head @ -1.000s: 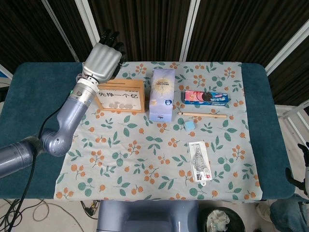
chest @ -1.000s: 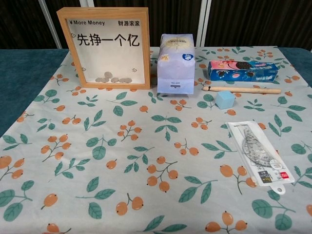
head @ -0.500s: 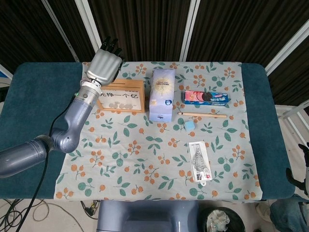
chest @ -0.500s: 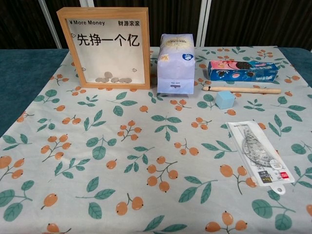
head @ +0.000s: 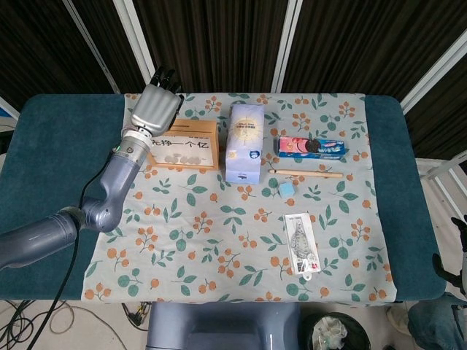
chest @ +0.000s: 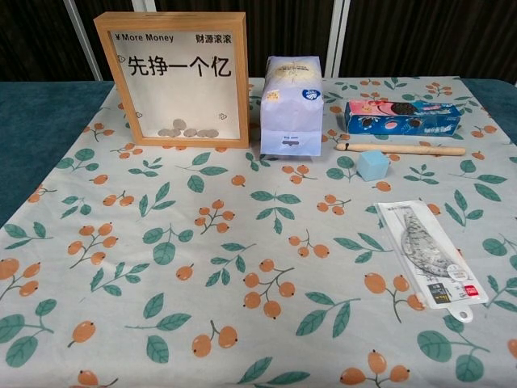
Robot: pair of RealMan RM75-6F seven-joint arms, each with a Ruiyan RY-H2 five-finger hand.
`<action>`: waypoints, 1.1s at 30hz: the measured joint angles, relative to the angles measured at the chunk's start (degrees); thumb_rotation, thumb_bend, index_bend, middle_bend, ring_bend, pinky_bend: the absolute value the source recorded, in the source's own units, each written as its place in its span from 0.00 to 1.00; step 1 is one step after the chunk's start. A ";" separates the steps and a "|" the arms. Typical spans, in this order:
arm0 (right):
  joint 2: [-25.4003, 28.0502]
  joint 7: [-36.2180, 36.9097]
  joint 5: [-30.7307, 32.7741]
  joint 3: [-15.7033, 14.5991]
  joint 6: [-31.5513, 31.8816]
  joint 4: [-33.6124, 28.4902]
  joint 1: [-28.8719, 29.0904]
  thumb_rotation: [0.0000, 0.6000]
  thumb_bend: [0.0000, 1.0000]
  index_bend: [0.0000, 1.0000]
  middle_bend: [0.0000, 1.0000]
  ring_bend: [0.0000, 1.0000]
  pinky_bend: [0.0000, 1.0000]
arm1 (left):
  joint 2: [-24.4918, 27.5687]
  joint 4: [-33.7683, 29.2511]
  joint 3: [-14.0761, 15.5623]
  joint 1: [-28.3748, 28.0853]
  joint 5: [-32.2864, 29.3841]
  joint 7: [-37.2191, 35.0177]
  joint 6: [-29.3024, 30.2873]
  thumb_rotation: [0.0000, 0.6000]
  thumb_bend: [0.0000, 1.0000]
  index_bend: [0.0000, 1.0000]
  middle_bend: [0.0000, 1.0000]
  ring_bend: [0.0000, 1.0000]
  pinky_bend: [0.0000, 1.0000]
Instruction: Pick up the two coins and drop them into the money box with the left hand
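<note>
The money box is a wooden frame with a glass front, standing upright at the back left of the cloth. Several coins lie at its bottom behind the glass. I see no loose coin on the cloth. My left hand hovers over the box's top left corner with its back to the head camera and its dark fingertips reaching past the far side. Its palm side is hidden, so any coin in it cannot be seen. The chest view does not show this hand. Dark parts at the right edge may be my right hand.
Right of the box stand a pale purple carton, a cookie pack, a wooden stick and a blue cube. A packaged ruler set lies at the front right. The flowered cloth covers a teal table.
The left hand has sunk closer to the top of the money box and drifted slightly right. Everything else on the table stays where it was.
</note>
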 measured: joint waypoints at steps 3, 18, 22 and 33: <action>0.01 0.04 -0.03 0.01 0.07 -0.01 -0.03 1.00 0.44 0.15 0.07 0.01 0.00 | -0.46 0.46 0.43 0.14 -0.07 0.12 -0.30 1.00 0.49 0.71 0.23 0.00 0.01; 0.09 0.09 0.03 0.07 0.19 -0.09 -0.09 1.00 0.44 0.15 0.07 0.01 0.00 | -1.53 2.05 1.59 0.73 2.39 -0.92 -0.93 1.00 0.48 0.68 0.23 0.00 0.01; 0.13 0.12 0.09 0.09 0.19 -0.14 -0.11 1.00 0.44 0.15 0.07 0.01 0.00 | -2.17 2.91 1.98 0.93 3.34 -1.38 -1.29 1.00 0.47 0.67 0.23 0.00 0.00; 0.20 0.38 0.16 0.18 0.14 -0.13 -0.12 1.00 0.44 0.15 0.07 0.01 0.00 | -3.51 4.43 2.06 1.05 3.81 -1.71 -2.08 1.00 0.47 0.66 0.23 0.00 0.00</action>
